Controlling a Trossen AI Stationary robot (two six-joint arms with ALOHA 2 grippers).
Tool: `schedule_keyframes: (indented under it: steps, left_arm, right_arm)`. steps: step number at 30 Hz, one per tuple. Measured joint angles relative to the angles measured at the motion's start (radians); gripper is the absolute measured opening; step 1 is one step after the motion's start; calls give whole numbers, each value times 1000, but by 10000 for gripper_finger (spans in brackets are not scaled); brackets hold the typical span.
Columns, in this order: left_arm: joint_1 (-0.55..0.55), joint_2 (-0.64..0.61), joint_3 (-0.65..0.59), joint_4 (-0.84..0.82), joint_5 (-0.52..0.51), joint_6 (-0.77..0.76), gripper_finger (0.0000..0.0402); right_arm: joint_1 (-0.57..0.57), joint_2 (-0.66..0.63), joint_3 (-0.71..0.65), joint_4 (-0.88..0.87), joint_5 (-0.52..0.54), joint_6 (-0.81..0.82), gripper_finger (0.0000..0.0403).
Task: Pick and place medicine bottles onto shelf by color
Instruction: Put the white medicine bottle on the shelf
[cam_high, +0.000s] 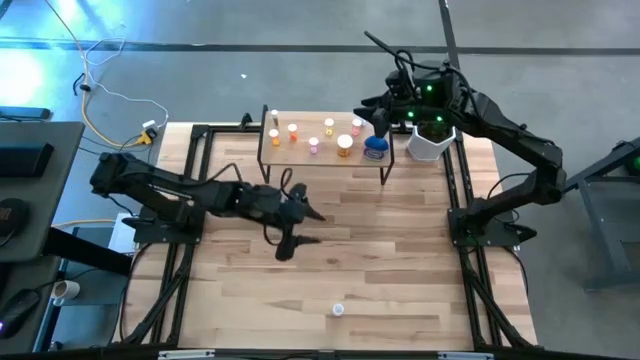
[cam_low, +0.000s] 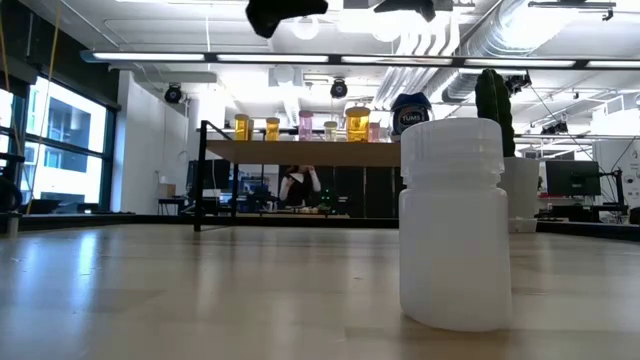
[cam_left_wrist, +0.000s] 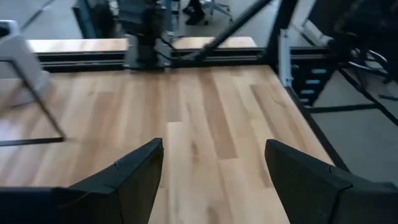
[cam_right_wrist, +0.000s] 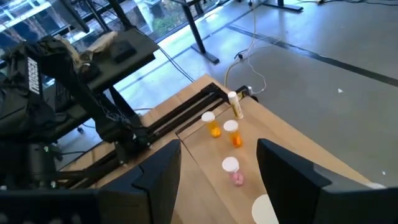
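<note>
The shelf (cam_high: 320, 150) stands at the table's far side. On it are several small medicine bottles: orange (cam_high: 293, 131), pink (cam_high: 313, 146), a yellow one (cam_high: 345, 146) and a squat blue jar (cam_high: 375, 150). One white bottle (cam_high: 338, 310) stands upright alone near the table's front edge, large in the low view (cam_low: 450, 225). My left gripper (cam_high: 312, 214) hovers open over the table's middle, with nothing between its fingers (cam_left_wrist: 214, 149). My right gripper (cam_high: 382, 118) is open and empty above the shelf's right end. Its wrist view looks down on the shelf's bottles (cam_right_wrist: 232, 132).
A white pot with a green cactus (cam_high: 430, 140) stands just right of the shelf, under my right arm. Black frame rails run along the table's left and right sides. Bare wood lies between the shelf and the lone white bottle.
</note>
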Motion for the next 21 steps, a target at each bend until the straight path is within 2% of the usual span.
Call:
schedule_keyframes:
  steps: [7, 13, 21]
  left_arm:
    - [-86, 86, 1, 104, -9, -76, 268]
    - [-162, 184, 0, 168, -100, -88, 268]
    - [-231, 296, 0, 295, -140, -97, 268]
  right_arm:
    - [8, 0, 0, -15, -19, -7, 201]
    - [8, 0, 0, -21, -23, -7, 201]
    - [8, 0, 0, -25, -18, -26, 201]
